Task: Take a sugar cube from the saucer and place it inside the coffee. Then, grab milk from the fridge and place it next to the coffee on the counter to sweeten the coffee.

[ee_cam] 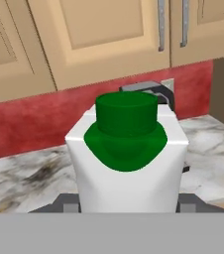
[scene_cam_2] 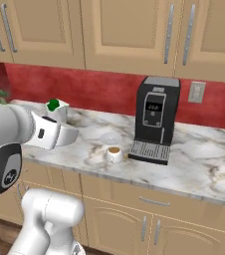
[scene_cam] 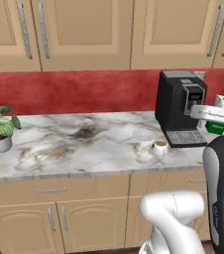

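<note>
Milk point(ee_cam: 127, 158): clamped between gripper point(ee_cam: 129, 204) jaws, above counter point(scene_cam_2: 204, 159). Coffee point(scene_cam_2: 114, 154): on counter, just left of coffee machine point(scene_cam_2: 154, 119); saucer point(scene_cam_2: 110, 138) behind it.

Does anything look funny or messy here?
Nothing looks spilled or broken. The milk is up in the air in the gripper, not set on the counter yet. The coffee stands upright beside the saucer.
</note>
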Tool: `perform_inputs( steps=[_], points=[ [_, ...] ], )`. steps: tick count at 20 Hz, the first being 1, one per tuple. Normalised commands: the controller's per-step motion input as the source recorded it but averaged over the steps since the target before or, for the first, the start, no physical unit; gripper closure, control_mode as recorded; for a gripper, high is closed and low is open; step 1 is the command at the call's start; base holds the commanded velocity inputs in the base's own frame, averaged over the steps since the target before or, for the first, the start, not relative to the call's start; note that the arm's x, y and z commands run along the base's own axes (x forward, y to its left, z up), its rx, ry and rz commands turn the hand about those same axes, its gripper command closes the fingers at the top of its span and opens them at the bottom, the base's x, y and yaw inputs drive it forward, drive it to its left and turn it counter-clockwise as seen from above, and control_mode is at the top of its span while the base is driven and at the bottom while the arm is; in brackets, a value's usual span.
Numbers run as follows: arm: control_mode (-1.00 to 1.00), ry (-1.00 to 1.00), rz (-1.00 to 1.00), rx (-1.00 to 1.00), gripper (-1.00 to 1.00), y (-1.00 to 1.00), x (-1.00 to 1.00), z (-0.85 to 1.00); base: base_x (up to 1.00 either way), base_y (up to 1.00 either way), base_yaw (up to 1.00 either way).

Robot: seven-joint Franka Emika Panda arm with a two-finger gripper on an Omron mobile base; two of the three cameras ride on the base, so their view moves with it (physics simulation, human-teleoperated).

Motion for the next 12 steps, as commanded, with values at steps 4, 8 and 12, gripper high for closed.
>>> perform_inputs(
  steps=[4,8,12],
  points=[
    [-1.0,0.05,0.0,0.0,1.0,0.13,0.28,0.0,0.21,0.07,0.0],
    [-1.0,0.11,-0.03,-0.05,1.0,0.56,0.56,-0.1,0.0,0.0,0.0],
    [-1.0,0.2,-0.15,-0.05,1.0,0.78,0.81,-0.36,0.0,0.0,0.0]
  ],
)
